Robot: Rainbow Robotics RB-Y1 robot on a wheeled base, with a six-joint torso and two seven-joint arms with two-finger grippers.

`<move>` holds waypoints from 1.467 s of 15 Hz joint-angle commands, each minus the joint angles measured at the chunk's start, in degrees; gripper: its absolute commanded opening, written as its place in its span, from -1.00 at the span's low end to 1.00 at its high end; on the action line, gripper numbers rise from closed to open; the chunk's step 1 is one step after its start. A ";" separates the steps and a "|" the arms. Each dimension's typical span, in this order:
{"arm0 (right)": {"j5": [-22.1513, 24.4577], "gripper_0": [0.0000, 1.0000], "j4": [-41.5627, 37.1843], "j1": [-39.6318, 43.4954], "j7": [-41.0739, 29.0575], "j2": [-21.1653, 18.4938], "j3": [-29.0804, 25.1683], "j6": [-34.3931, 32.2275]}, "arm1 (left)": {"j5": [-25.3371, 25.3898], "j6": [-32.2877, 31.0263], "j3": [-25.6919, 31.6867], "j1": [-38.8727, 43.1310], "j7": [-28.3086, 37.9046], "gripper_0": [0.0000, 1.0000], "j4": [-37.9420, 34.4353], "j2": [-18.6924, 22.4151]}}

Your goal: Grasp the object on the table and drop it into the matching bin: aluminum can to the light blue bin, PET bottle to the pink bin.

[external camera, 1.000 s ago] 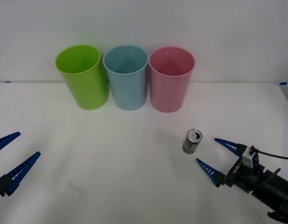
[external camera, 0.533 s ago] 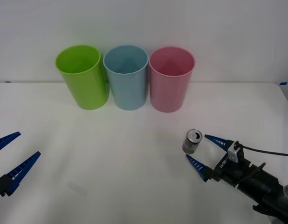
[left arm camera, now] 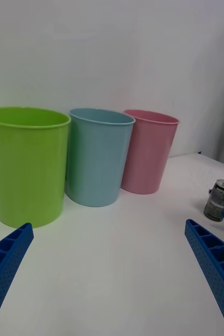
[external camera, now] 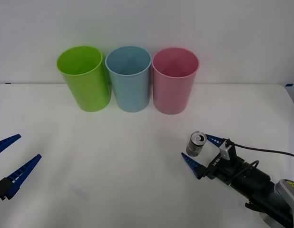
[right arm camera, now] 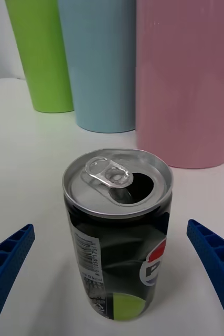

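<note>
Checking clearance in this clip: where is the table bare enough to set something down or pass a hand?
Bare: the table between the bins and the left gripper, plus the right far corner. Crowded: the green bin, blue bin and pink bin nearly touch; the open right gripper flanks the can.

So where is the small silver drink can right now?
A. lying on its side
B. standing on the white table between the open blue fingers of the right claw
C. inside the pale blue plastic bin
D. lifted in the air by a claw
B: the small silver drink can stands upright on the white table, with the right claw open, one finger on each side of it.
</note>
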 commanded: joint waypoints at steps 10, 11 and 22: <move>0.01 0.56 -0.01 -1.11 1.71 1.49 1.33 3.41 | 0.00 0.00 0.00 0.00 0.00 1.00 0.00 0.00; -0.08 -0.98 -0.01 -1.11 1.80 1.49 1.24 3.41 | 0.00 0.00 0.00 0.00 0.00 1.00 0.00 0.00; -2.01 -1.00 -0.01 -1.11 2.94 1.49 0.80 2.62 | 0.00 0.00 0.00 0.00 0.00 1.00 0.00 0.00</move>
